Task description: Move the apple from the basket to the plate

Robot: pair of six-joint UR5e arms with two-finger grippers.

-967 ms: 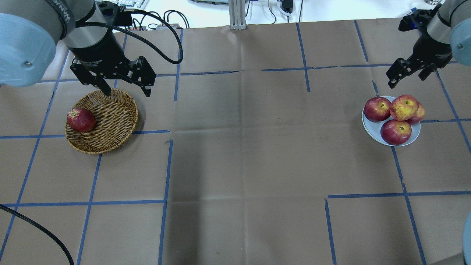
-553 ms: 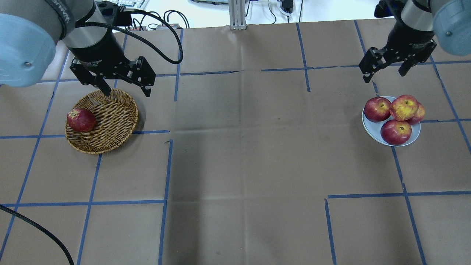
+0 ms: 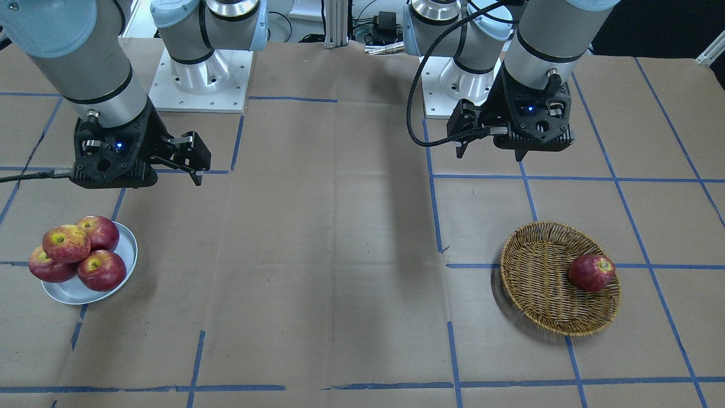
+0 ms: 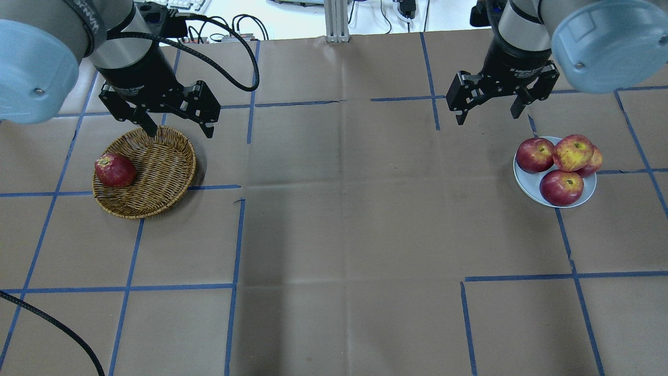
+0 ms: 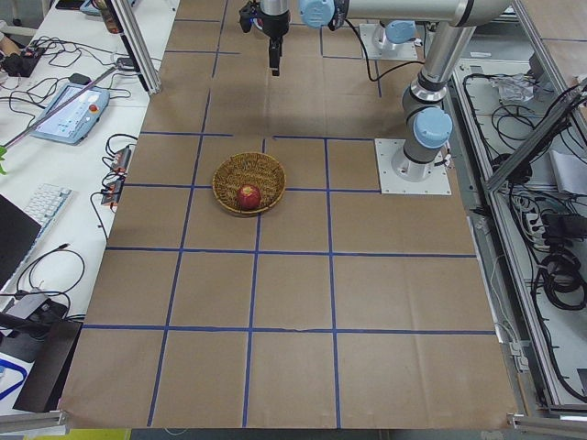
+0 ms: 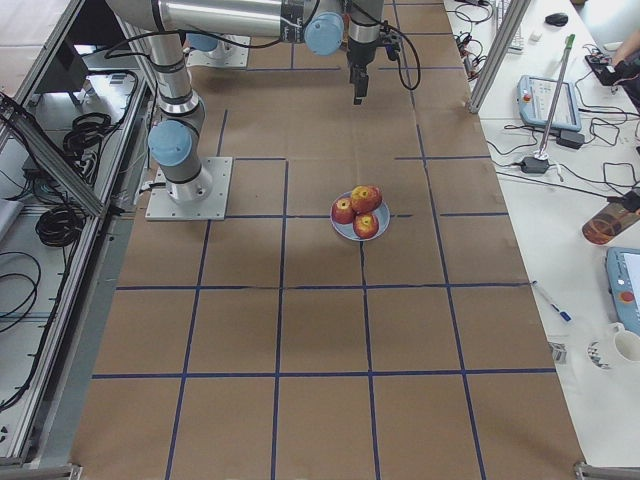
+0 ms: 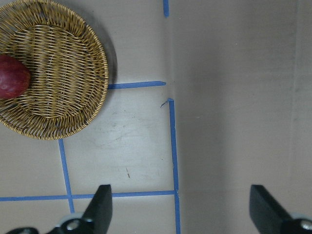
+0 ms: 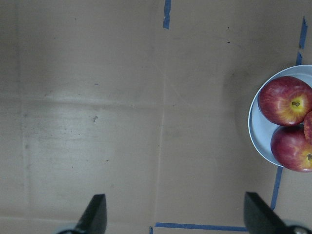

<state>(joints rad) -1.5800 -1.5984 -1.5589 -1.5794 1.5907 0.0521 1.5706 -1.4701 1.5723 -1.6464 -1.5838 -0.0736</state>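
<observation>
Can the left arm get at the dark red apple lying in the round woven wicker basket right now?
Probably yes. The left gripper hangs open, raised and a little off to one side of the round woven wicker basket. The dark red apple lies alone by the rim, with nothing over it.

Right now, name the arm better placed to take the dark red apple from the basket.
Left: the left gripper hangs open near the wicker basket and its dark red apple; the right gripper is across the table by the plate.
</observation>
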